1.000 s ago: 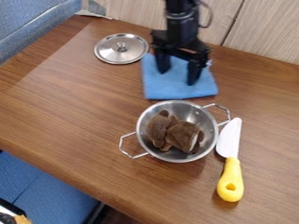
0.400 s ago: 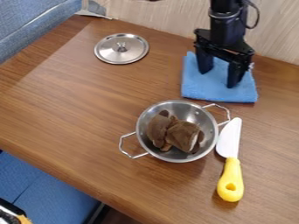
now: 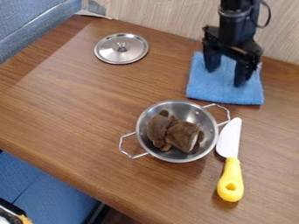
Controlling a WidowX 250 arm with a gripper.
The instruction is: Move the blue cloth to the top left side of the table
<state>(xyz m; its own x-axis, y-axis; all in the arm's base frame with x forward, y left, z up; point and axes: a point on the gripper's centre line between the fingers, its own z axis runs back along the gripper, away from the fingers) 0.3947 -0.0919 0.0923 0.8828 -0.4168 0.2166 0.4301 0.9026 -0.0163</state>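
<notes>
Two black fingers on the gripper (image 3: 227,75) stood wide apart, pointing down over the blue cloth (image 3: 225,94). One finger was on the left in the view and the other was on the right, with blue showing between them. I could not tell how hard the tips pressed on the cloth, or if they pressed at all.

The cloth lay flat on the brown wood table (image 3: 70,109), up near the back edge on the right side of the view. It was close to the pale wall (image 3: 152,13). The black arm (image 3: 236,19) came down from the top, and a thin black cord (image 3: 268,15) looped out beside it.

A round, shiny lid (image 3: 131,51) lay well to the left of the cloth, with its little knob up. Nearer the front was a shiny pot (image 3: 204,118) with two wire handles, one on each side. Some soft brown stuff (image 3: 181,134) sat inside it. Just right of the pot was a knife (image 3: 230,175) with a white blade and a fat yellow handle. The blade pointed to the back and the handle pointed to the front. Past the front edge, low down, was a blue seat (image 3: 52,190).
</notes>
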